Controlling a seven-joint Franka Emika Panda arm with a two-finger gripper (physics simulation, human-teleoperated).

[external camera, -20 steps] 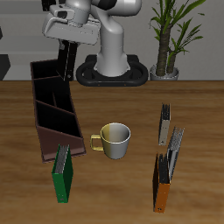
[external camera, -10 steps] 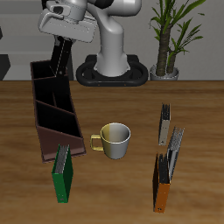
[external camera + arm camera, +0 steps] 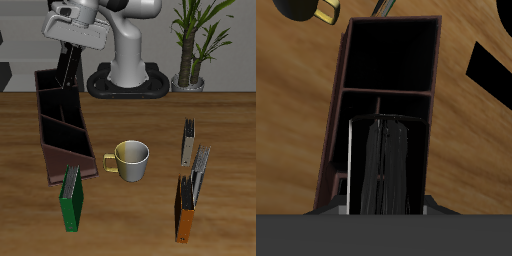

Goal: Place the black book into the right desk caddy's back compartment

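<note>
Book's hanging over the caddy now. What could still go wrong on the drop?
1. The thin black hardcover book hangs tilted in the gripper; its lower edge could catch the rim or partition of the long maroon-brown desk caddy.
2. In the wrist view the book sits close to the partition bounding the back compartment, so released here it might land in the neighbouring section.
</note>
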